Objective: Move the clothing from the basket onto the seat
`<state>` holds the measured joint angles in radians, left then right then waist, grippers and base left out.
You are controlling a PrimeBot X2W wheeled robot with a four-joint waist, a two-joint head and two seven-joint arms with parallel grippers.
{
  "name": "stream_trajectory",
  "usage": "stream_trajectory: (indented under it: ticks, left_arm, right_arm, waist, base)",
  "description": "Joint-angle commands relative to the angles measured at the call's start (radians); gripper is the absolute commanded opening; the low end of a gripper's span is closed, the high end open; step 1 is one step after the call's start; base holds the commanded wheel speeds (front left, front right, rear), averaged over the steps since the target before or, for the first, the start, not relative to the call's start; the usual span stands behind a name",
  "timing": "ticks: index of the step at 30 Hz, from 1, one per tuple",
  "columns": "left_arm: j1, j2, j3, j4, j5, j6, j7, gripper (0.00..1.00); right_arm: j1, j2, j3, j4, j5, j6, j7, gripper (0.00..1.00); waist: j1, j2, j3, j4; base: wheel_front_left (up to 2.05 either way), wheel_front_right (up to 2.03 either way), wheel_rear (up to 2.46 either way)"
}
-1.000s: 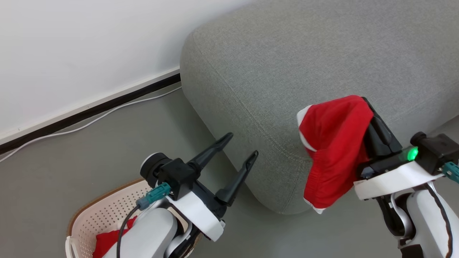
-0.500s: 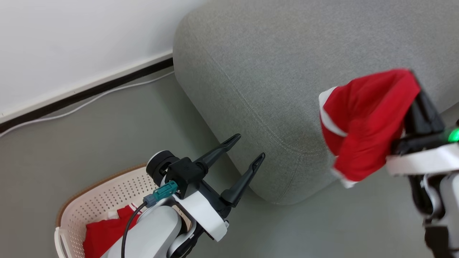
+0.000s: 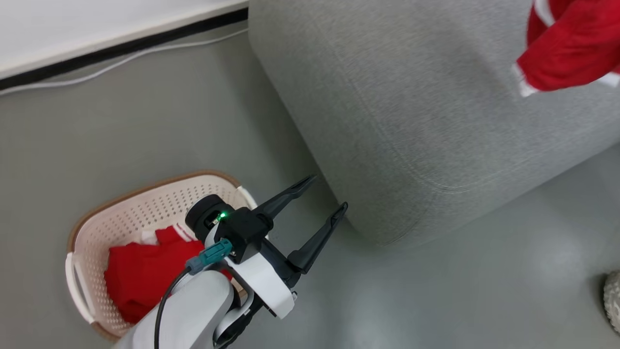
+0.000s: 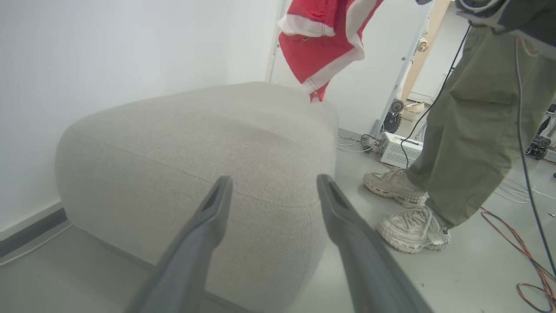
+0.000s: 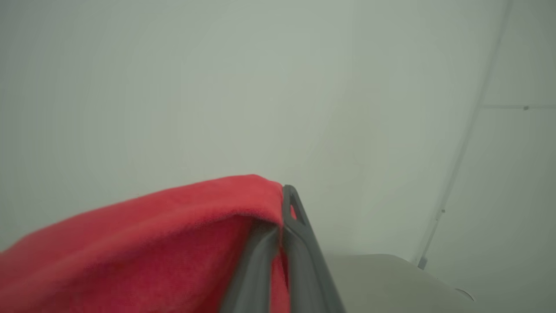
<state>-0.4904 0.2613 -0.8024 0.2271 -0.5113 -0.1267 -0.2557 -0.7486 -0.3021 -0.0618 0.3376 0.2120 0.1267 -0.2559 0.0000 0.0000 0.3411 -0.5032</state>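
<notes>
Our right jaws are pressed together, pinching a fold of a red garment (image 5: 152, 243) between the two dark fingers (image 5: 304, 252); the cloth drapes off to one side of them. We see that garment, its white trim showing, hanging in the air over the far part of the grey seat (image 3: 411, 121). Whether its lowest tip touches the cushion we cannot tell. Our left jaws are spread wide and hold nothing, their tips just off the seat's rounded near corner, above the grey floor (image 3: 145, 121). Behind the left wrist the basket (image 3: 126, 218) sits on the floor near the seat, with the rest of the clothing (image 3: 140, 276) lying crumpled in it. To the right of the seat, in the left wrist view, a person's legs (image 4: 478, 130) in olive trousers and pale shoes (image 4: 412, 228) stand on the floor.
</notes>
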Motion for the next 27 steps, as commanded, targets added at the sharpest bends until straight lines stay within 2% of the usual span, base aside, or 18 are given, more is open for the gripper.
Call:
stream_trajectory:
  ticks: [1, 4, 14, 17, 22, 25, 27]
  left_arm:
    - [-0.052, 0.011, 0.017, -0.029, 0.007, -0.004, -0.006, 1.0]
    - [-0.093, 0.013, -0.015, -0.03, 0.003, -0.004, -0.006, 1.0]
    - [-0.158, 0.028, -0.062, -0.028, -0.001, -0.004, -0.006, 1.0]
    - [-0.164, 0.034, -0.067, -0.029, 0.0, -0.004, -0.006, 1.0]
    - [-0.18, 0.046, -0.078, -0.032, 0.003, -0.004, -0.006, 1.0]
    - [-0.188, 0.049, -0.086, -0.036, 0.004, -0.004, -0.006, 1.0]
    - [-0.194, 0.046, -0.09, -0.038, 0.004, -0.004, -0.006, 1.0]
  right_arm:
    - [-0.04, -0.029, -0.014, 0.0, -0.019, 0.004, -0.006, 0.0]
    - [-0.122, -0.071, -0.112, 0.079, -0.056, 0.004, -0.006, 0.0]
    - [-0.322, -0.162, -0.322, 0.285, -0.176, 0.004, -0.006, 0.0]
    - [-0.352, -0.173, -0.364, 0.315, -0.209, 0.004, -0.006, 0.0]
    - [-0.44, -0.192, -0.506, 0.376, -0.316, 0.004, -0.006, 0.0]
    - [-0.5, -0.184, -0.59, 0.382, -0.378, 0.004, -0.006, 0.0]
    - [-0.559, -0.154, -0.703, 0.378, -0.431, 0.004, -0.006, 0.0]
  waist:
    - [0.0, 0.0, 0.055, 0.053]
    - [0.0, 0.0, 0.113, 0.106]
    - [0.0, 0.0, 0.246, 0.219]
    - [0.0, 0.0, 0.271, 0.234]
    - [0.0, 0.0, 0.331, 0.264]
    - [0.0, 0.0, 0.36, 0.28]
    - [0.0, 0.0, 0.387, 0.295]
  base:
    - [0.0, 0.0, 0.0]
    - [0.0, 0.0, 0.0]
    - [0.0, 0.0, 0.0]
    - [0.0, 0.0, 0.0]
    - [0.0, 0.0, 0.0]
    - [0.0, 0.0, 0.0]
    - [0.0, 0.0, 0.0]
